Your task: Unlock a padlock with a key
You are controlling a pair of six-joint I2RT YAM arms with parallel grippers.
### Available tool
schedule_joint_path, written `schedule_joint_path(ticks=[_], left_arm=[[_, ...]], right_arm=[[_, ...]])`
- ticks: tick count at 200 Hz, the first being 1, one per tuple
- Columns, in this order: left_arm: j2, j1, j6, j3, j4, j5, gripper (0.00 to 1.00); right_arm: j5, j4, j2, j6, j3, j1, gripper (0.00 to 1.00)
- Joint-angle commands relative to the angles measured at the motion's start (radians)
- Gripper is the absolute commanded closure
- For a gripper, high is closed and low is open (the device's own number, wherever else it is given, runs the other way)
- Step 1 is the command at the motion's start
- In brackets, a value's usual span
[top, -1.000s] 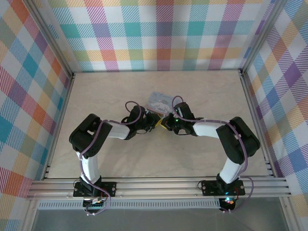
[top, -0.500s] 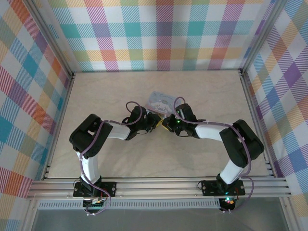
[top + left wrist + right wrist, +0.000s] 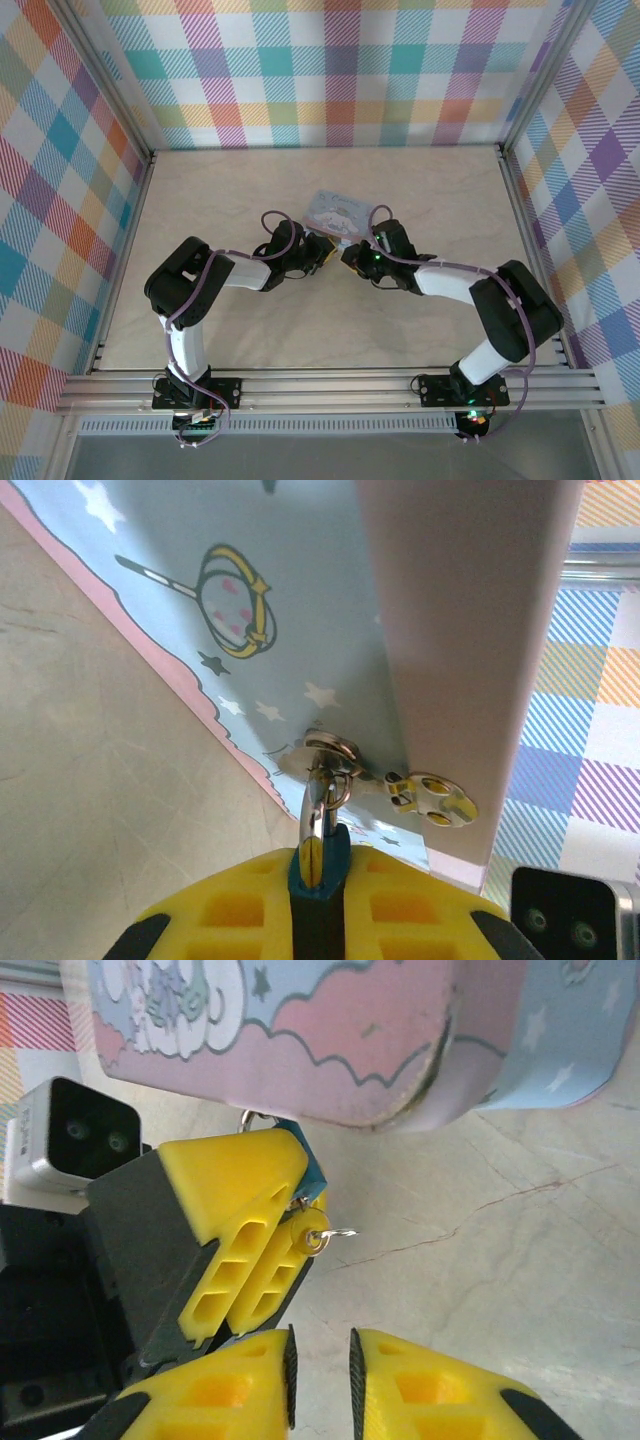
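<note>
In the left wrist view my left gripper [image 3: 318, 905] is shut on the padlock [image 3: 320, 868], a tiny blue body pinched between the yellow fingers [image 3: 230, 910]. Its silver shackle [image 3: 313, 815] passes through the latch ring [image 3: 335, 752] of the pastel box [image 3: 300, 600]. In the right wrist view the key [image 3: 311, 1232], with a yellow head and a small wire ring, sticks out of the padlock [image 3: 312, 1168] beside the left fingers [image 3: 235, 1220]. My right gripper [image 3: 320, 1370] stands open just short of the key, nothing between its pads. From above, the left gripper [image 3: 322, 252] faces the right gripper [image 3: 350, 256].
The cartoon-printed box [image 3: 338, 212] lies on the beige table [image 3: 420, 190] just behind both grippers. A shiny metal plate of the latch sits on the box's side. Checked walls enclose the table on three sides.
My right gripper has opened, let go of the key and drawn back a little; the key stays in the padlock. The left gripper has kept its hold in place.
</note>
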Motion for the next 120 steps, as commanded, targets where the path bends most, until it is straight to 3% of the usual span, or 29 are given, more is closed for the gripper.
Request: schedule_joint_path(ticks=[1,81,120], left_arm=[[-0.022,-0.006,-0.008,0.010,0.003,-0.005,1.00],[-0.055,-0.006,-0.019,0.027,-0.079,0.008,1.00],[-0.056,-0.006,-0.021,0.027,-0.080,0.013,1.00]], right_arm=[[0.035,-0.040,-0.066,-0.086,-0.003,-0.012,0.75],[0.194,-0.125,-0.296,-0.345,-0.027,-0.032,0.68],[0.297,-0.122,-0.455,-0.476,-0.074,-0.037,0.56]])
